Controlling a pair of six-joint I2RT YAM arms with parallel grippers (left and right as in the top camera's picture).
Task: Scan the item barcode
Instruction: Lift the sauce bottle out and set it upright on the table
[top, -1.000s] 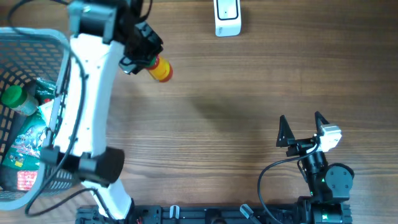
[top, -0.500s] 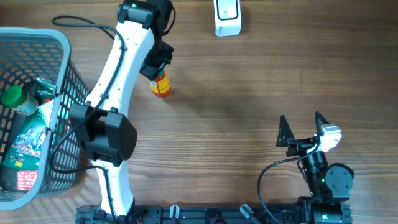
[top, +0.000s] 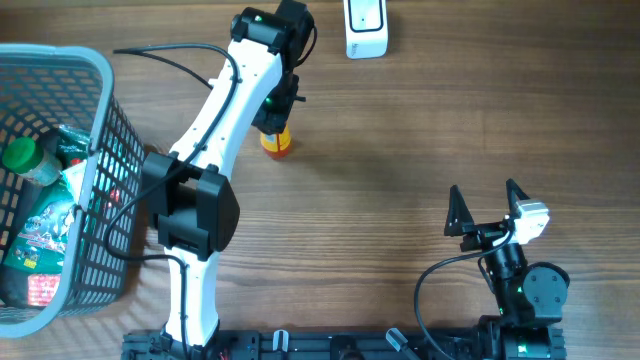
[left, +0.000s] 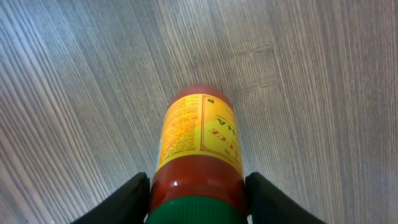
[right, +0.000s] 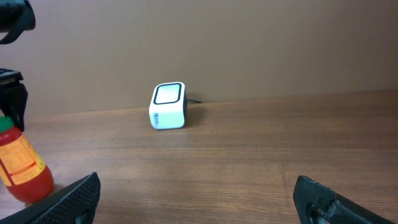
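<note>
Left fingers (left: 127, 202) flank the sauce bottle (left: 198, 143) near its cap; clamped or loose, cannot tell. Scanner (top: 366, 28) is beyond them, apart. Right fingers (right: 78, 196) are spread wide w/ nothing between. Step: prob. setting the bottle down on the table and letting go.

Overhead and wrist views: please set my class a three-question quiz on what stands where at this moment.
1. What colour is the sauce bottle's cap?
2. True or false: the right tool stands open, holding nothing.
3. The barcode scanner stands: A in the basket; B on the table; C between tool fingers.
Key: 1 green; 2 true; 3 B.
</note>
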